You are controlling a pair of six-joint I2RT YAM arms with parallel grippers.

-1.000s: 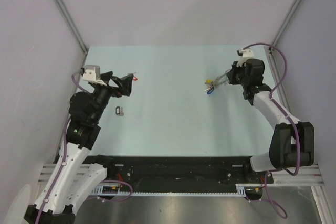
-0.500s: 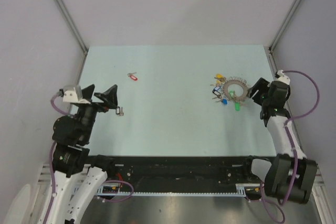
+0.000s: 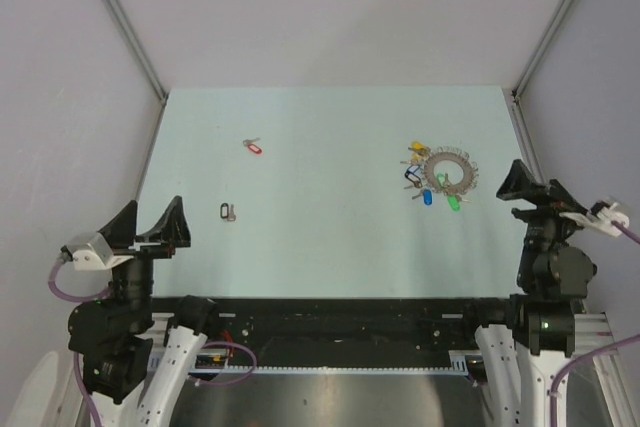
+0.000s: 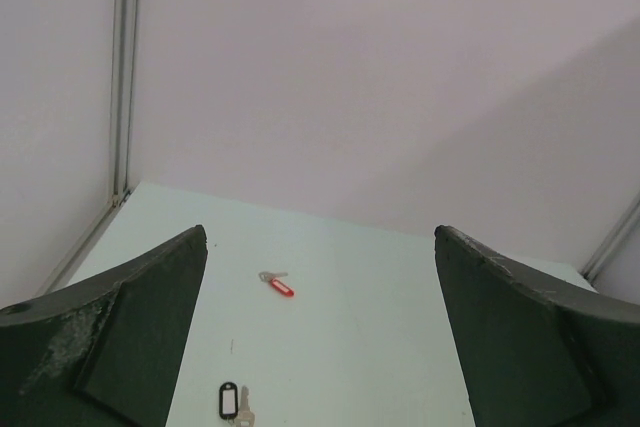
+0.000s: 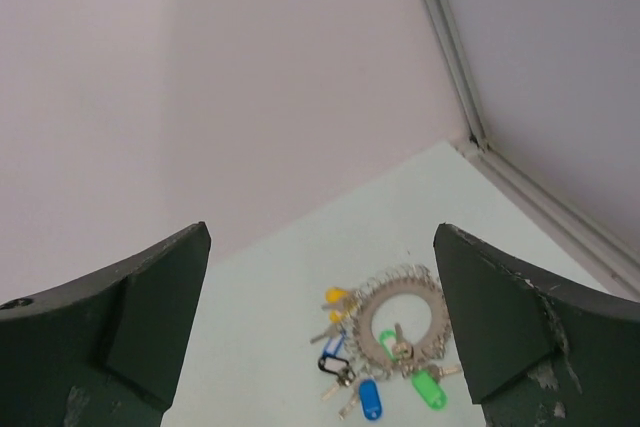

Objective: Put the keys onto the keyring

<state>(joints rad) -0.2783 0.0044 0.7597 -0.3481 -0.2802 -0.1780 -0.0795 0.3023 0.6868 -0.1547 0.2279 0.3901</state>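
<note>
Rings: one keyring [image 3: 448, 169], right of centre on the worktop [image 3: 330, 247].
Loose keys: two, in the left half, a red-tagged key [image 3: 253, 146] and a black-tagged key [image 3: 229, 211].
Ringed keys [image 5: 370, 398]: yellow, blue, green and dark tags show; the full number is too small to tell.
Pincers: two, the left pincer [image 3: 152, 222] lower left and the right pincer [image 3: 533, 187] lower right.

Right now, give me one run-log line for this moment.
left end effector open, empty | right end effector open, empty | large silvery metal keyring lying untouched | red-tagged silver key, black-tagged silver key loose, off ring

Lab test cell — plain grey walls [image 3: 330, 17], aluminium corner posts [image 3: 120, 22], pale-green tabletop [image 3: 330, 227]
</note>
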